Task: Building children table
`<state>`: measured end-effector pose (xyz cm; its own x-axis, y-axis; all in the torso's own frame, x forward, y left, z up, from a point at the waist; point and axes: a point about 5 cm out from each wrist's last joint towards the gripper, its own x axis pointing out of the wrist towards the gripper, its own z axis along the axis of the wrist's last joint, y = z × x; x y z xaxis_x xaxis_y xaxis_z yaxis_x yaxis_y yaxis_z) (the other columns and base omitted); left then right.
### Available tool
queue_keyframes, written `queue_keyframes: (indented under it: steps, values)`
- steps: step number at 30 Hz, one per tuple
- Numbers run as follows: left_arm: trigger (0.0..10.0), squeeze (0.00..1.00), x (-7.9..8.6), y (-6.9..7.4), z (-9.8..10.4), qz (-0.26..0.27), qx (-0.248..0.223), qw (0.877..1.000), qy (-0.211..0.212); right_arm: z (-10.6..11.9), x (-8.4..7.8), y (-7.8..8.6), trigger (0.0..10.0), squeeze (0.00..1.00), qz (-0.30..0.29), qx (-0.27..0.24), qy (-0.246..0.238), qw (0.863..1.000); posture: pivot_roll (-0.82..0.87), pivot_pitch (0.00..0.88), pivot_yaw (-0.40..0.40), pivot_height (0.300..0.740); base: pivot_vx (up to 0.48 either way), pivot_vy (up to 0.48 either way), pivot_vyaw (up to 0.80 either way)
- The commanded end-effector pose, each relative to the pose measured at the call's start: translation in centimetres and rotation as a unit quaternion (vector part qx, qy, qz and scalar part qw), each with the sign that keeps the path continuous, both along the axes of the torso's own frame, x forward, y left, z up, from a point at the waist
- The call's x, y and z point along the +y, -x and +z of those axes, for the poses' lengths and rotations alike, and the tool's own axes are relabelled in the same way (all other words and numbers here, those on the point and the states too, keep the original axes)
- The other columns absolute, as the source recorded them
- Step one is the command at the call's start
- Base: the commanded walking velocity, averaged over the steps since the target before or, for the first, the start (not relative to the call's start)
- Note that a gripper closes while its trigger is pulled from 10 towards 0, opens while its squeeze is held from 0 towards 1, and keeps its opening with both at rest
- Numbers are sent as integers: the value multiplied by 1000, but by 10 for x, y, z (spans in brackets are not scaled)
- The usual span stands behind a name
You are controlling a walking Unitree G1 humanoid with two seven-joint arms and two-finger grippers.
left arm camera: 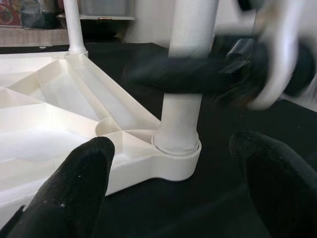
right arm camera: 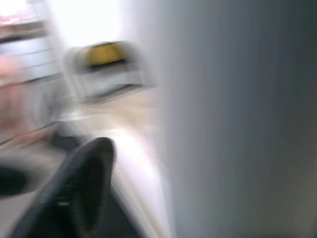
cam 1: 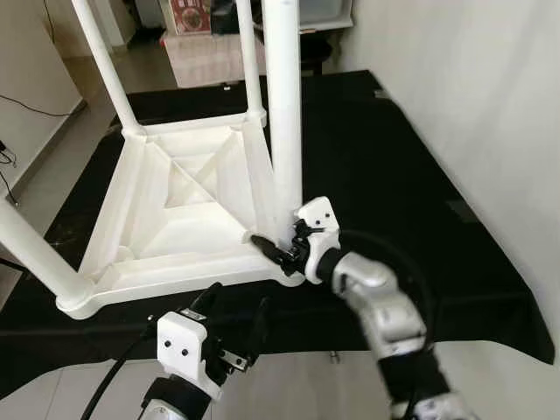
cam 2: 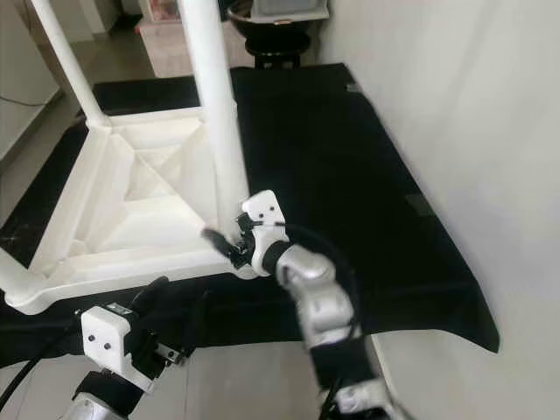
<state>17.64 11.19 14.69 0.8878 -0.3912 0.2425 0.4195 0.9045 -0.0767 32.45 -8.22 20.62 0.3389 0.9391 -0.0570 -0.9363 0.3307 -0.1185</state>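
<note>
Left eye view showed the upturned table (cam 1: 188,206) on a black mat (cam 1: 394,166), the right pincer (cam 1: 278,249) open at the near leg (cam 1: 284,114) low by its socket. The left pincer (cam 1: 236,328) hovered open and empty before that corner. The leg probably wanted pressing straight down, kept upright; no containers appeared.

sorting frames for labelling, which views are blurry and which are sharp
Left and right eye views: sharp; the white table on the black mat is evenly lit. Left wrist view: the near leg is crisp, but the right gripper crossing it is motion-smeared. Right wrist view: heavily blurred, with one dark finger beside a pale surface.
</note>
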Motion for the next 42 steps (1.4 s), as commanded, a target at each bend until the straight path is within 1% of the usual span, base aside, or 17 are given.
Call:
queue_keyframes:
  steps: [1, 3, 4, 6, 7, 12, 13, 14, 15, 23, 29, 31, 32, 33, 34, 36, 42]
  values:
    - [10000, 0, 1, 0, -6, -1, 15, 1000, 0, 6, 2, 5, 10000, 1000, 146, -9, 26, 989, -16, 123, 40, 740, 0, 0, 0]
    - [10000, 0, 1, 0, -6, -1, 15, 1000, 0, 8, -1, 2, 10000, 1000, 162, -9, 36, 986, -16, 123, 40, 740, 0, 0, 0]
    - [10000, 0, 1, 0, -6, -1, 15, 1000, 0, 11, -2, -9, 10000, 522, 141, -13, 41, 989, -15, 122, 40, 740, 0, 0, 0]
    - [10000, 0, 1, 0, -6, 0, 14, 1000, 0, 13, -2, -17, 10000, 522, 127, -10, 42, 991, -12, 124, 37, 740, 0, 0, 0]
    - [10000, 0, 1, 0, -6, 1, 14, 1000, 0, 12, -2, -24, 10000, 0, 116, -9, 53, 992, -4, 126, 34, 740, 0, 0, 0]
    - [10000, 0, 0, 1, -5, 3, 13, 1000, -1, 9, -3, -30, 10000, 0, 124, 5, 65, 990, 0, 131, 33, 740, 0, 0, 0]
    - [10000, 0, 0, 1, -5, 3, 13, 1000, -1, 8, -2, -30, 2902, 0, 131, 11, 64, 989, 0, 134, 36, 740, 0, 0, 0]
    - [10000, 0, 0, 2, -5, 3, 13, 1000, -1, 7, -2, -30, 2902, 0, 135, 15, 63, 989, 0, 134, 36, 740, 0, 0, 0]
    - [10000, 0, 0, 2, -4, 2, 13, 1000, 0, 5, -1, -29, 0, 0, 140, 19, 64, 988, -1, 136, 36, 740, 0, 0, 0]
    - [10000, 0, 0, 2, -4, 1, 14, 1000, 0, -4, -5, -31, 0, 0, 149, 29, 65, 986, -1, 136, 36, 740, 0, 0, 0]
    - [10000, 0, 0, 2, -3, 2, 13, 1000, 1, -18, -18, -39, 0, 0, 12, 27, 56, 998, 3, 143, 35, 740, 0, 0, 0]
    - [10000, 0, 0, 2, -3, 2, 13, 1000, 1, -18, -18, -39, 0, 0, 12, 27, 56, 998, 3, 143, 35, 740, 0, 0, 0]
    - [10000, 0, 1, 2, -3, 3, 12, 1000, 1, -34, -20, -35, 0, 0, -51, 52, 69, 995, 4, 145, 32, 740, 0, 0, 0]
    - [10000, 0, 2, 3, -3, 3, 12, 1000, 0, -52, -21, -31, 0, 0, -184, 81, 73, 977, 6, 152, 35, 740, 0, 0, 0]
    - [10000, 0, 2, 3, -3, 3, 12, 1000, 0, -52, -21, -31, 0, 0, -184, 81, 73, 977, 6, 152, 35, 740, 0, 0, 0]
    - [10000, 0, 3, 3, -2, 4, 12, 1000, -1, -70, -16, -3, 0, 0, -357, 95, 65, 927, 7, 151, 41, 740, 0, 0, 0]
    - [10000, 0, 2, 2, -3, 2, 12, 1000, -1, -62, 2, 2, 0, 0, -378, 77, 42, 922, 11, 143, 37, 740, 0, 0, 0]
